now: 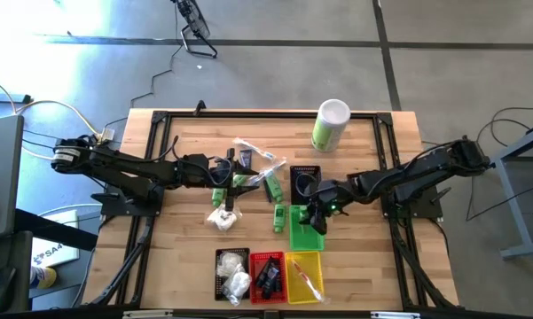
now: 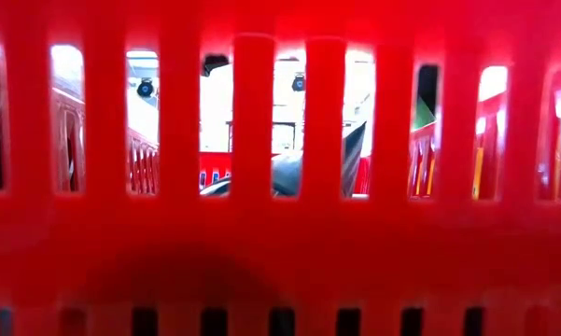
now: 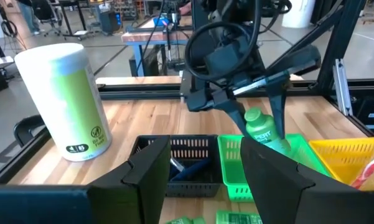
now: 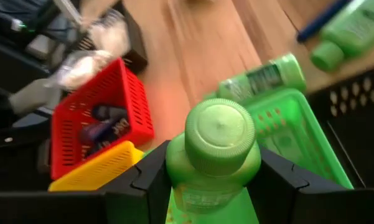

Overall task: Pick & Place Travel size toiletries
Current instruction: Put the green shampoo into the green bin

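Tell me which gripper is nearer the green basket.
Right. The right gripper hangs directly over the green basket, its fingers shut on a green bottle. The left gripper is across the table, over the loose toiletries.

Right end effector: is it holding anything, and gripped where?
Yes. The right end effector holds a small green bottle by its body just below the cap, fingers on opposite sides, above the green basket.

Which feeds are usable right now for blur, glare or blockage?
Low view: blocked by the red basket wall, blurred. Right wrist view: green bottle in the right gripper fairly sharp, background motion-blurred. High view: glare on the floor at upper left. Left wrist view: clear.
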You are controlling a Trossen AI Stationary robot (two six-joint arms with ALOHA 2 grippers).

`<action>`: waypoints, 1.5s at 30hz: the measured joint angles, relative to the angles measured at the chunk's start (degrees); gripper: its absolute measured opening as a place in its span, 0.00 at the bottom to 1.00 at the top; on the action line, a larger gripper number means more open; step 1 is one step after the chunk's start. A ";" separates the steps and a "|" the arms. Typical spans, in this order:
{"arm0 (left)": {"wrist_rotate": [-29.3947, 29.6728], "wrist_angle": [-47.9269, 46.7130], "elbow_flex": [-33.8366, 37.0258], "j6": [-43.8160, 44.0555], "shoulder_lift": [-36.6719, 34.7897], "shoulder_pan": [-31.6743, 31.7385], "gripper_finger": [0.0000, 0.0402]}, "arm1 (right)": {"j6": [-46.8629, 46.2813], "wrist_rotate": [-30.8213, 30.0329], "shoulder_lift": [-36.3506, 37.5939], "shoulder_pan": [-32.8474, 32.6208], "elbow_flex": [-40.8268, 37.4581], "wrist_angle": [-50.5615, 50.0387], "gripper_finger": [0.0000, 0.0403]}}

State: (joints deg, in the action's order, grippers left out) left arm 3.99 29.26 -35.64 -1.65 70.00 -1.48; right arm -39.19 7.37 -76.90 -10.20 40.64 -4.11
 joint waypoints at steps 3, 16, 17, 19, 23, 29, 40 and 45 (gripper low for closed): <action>0.02 -0.22 0.00 -0.02 0.00 0.00 0.47 | -2.43 -2.50 -0.21 -0.94 0.00 -2.22 0.40; 0.04 -2.12 0.00 0.59 0.02 0.00 0.47 | -6.55 -2.55 -6.11 -3.48 0.02 -2.96 0.41; 0.04 -2.40 0.00 0.59 0.02 0.00 0.47 | -7.14 -2.34 -6.46 -3.48 0.02 -2.98 0.41; 0.07 -2.54 0.00 0.59 0.02 0.00 0.47 | -7.60 -1.69 -7.02 -3.61 0.02 -3.25 0.41; 0.07 -2.51 0.00 0.56 0.02 0.00 0.47 | -7.73 -0.66 -7.02 -3.61 0.02 -3.18 0.42; 0.26 -2.49 0.00 0.52 0.02 0.00 0.47 | -7.18 -2.95 -7.02 -3.30 0.02 -3.34 0.45; 0.22 -2.51 0.00 0.50 0.02 0.00 0.47 | -5.25 -2.34 -7.02 -3.15 0.03 -4.71 0.58; 0.20 -2.55 0.00 0.48 0.02 0.00 0.47 | -3.15 -2.10 -6.07 -3.15 0.04 -4.61 0.56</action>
State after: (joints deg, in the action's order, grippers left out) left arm 4.19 26.70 -35.64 -1.17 70.02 -1.48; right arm -42.34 5.28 -82.97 -13.34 40.69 -8.72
